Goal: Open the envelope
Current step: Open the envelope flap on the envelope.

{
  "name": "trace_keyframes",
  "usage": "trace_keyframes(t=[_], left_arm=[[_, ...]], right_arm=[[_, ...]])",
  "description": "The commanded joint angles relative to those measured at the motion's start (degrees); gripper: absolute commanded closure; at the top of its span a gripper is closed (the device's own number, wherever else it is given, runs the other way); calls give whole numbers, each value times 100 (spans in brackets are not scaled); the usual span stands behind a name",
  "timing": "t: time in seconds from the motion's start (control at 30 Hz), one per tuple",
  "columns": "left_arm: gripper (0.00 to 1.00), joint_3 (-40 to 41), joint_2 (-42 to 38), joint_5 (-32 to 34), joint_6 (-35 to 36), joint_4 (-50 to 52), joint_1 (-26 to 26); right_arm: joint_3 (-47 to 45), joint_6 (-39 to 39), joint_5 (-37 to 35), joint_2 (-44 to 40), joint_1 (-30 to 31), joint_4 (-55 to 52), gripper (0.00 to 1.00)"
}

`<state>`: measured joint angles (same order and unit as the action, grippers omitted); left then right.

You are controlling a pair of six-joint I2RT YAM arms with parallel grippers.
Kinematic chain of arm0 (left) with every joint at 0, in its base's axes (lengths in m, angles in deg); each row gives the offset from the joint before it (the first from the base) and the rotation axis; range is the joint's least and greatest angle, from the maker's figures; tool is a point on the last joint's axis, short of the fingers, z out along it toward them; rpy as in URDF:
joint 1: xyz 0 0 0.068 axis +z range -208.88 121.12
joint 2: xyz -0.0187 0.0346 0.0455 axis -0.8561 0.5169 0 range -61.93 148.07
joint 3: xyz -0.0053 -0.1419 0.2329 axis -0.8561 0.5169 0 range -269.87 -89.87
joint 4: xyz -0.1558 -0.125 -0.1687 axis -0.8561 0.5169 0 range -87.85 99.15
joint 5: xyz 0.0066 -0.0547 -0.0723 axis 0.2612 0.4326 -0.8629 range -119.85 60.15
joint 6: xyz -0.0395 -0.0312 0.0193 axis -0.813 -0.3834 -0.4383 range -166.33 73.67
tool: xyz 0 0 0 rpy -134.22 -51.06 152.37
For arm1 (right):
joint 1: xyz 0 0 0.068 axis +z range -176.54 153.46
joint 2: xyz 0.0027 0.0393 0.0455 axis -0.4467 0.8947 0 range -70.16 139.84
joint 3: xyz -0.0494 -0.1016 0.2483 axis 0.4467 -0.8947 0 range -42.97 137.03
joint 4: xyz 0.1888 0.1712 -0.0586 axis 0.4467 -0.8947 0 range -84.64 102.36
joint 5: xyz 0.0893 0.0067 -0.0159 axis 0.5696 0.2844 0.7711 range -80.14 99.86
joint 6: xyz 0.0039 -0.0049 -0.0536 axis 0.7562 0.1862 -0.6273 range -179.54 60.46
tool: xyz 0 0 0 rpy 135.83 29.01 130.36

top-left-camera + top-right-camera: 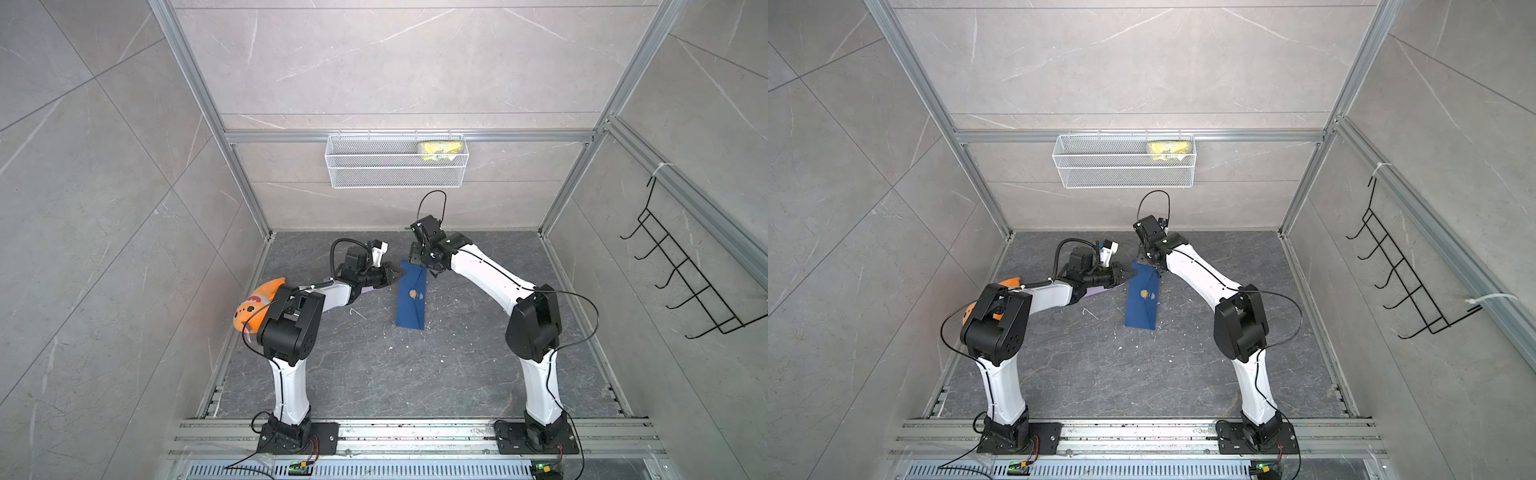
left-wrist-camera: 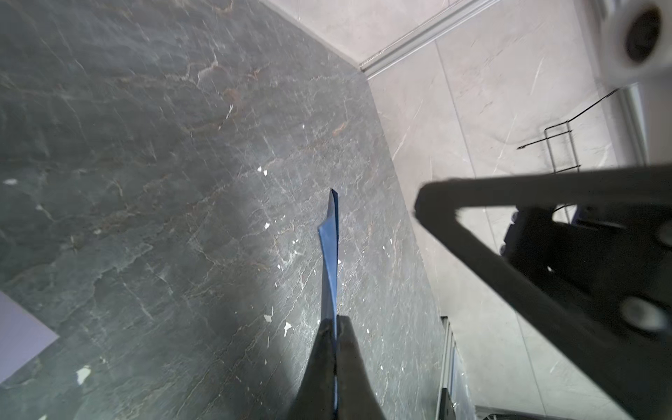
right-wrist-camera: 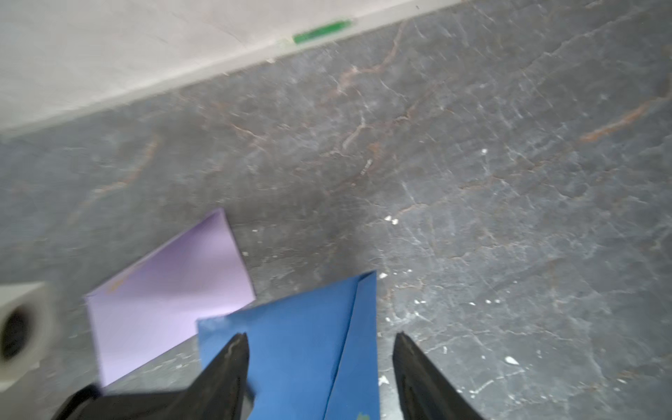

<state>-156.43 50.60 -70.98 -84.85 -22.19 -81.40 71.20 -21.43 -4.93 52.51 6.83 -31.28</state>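
Left gripper (image 2: 336, 320) pinches the flat dark-blue paper envelope (image 1: 412, 299) by its edge. Right gripper (image 3: 320, 336) hangs spread over the envelope's end, with a pale lilac paper sheet (image 3: 163, 291) just beside.

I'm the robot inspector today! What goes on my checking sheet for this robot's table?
Surface: dark table, dotted with white specks.
Job's things: blue envelope, with a round gold seal on it.
Clutter: lilac paper beside the envelope; orange plush toy behind the left arm.
Grippers: left gripper shut on the envelope's edge; right gripper open over the envelope's corner.
Cables: black cables loop along both arms, none on the envelope.
Surroundings: white mesh basket holding a yellow packet; black hook rack on the side wall.
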Motion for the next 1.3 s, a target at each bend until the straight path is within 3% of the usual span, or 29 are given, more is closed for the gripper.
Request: trace_keyframes(t=[0.0, 0.17, 0.37, 1.27], left_arm=[[100, -201, -332, 93, 399, 260, -57], [100, -138, -379, 358, 558, 356, -133], [100, -207, -425, 831, 944, 685, -362], [100, -111, -615, 740, 717, -128, -534]], right_arm=[[321, 130, -304, 238, 30, -743, 38], [448, 323, -273, 424, 34, -921, 45], [336, 382, -273, 438, 30, -921, 46], [-826, 421, 15, 25, -287, -402, 46]])
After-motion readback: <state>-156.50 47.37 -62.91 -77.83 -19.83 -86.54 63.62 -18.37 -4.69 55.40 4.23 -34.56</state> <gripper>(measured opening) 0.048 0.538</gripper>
